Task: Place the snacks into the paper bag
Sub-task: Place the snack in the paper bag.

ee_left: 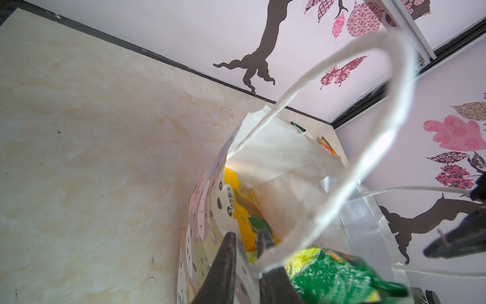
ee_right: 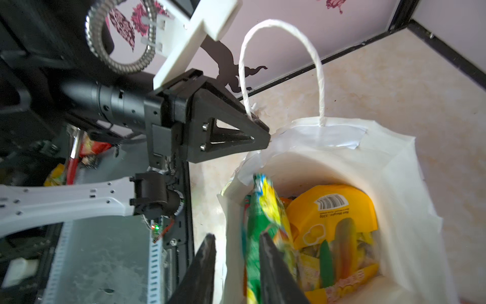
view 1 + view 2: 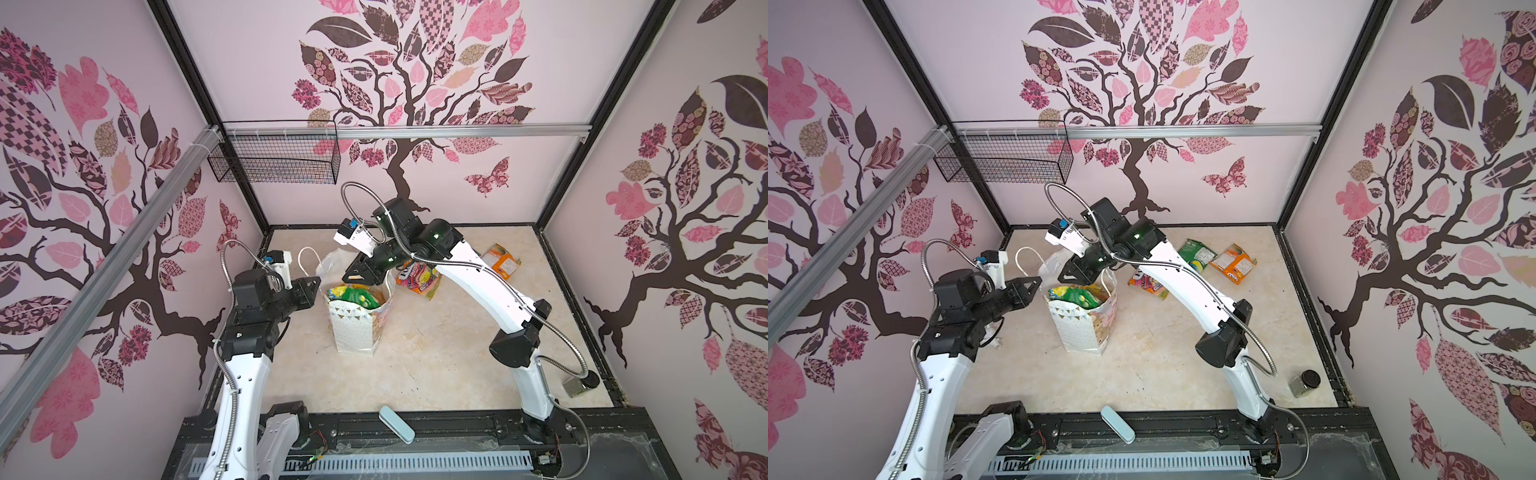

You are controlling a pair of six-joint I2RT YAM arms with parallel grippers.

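Almost in: green packet (image 2: 259,218) lengthwise across the mouth of the bag (image 3: 353,332), long axis roughly level, a yellow packet (image 2: 302,215) and others inside. Blurred in the right wrist view, so judged to be dropping free.

Directly over it, right gripper (image 2: 236,237), jaws apart, packet in the gap close to one finger, not visibly pinched. Calls, by this reading, for little more than a straight lift clear of the mouth.

Left gripper (image 1: 244,247) clamped on the bag's rim beside a cord handle (image 2: 319,79), one finger on the printed outside, one inside; holds the mouth open.

Beyond the bag, flat on the table (image 3: 436,353): pink packet (image 3: 417,284), second green packet (image 3: 1196,253), orange packet (image 3: 1231,264), all well apart from the left gripper, nearer the right arm.

Writing: "FO" legible on the pink packet in a top view, rest behind the arm; barcode and upside-down "Net Weight" line on the yellow packet; orange packet's print too small to read.

Pale blue bar (image 3: 397,424) at the near edge, jar (image 3: 1304,384) near the right arm's base.
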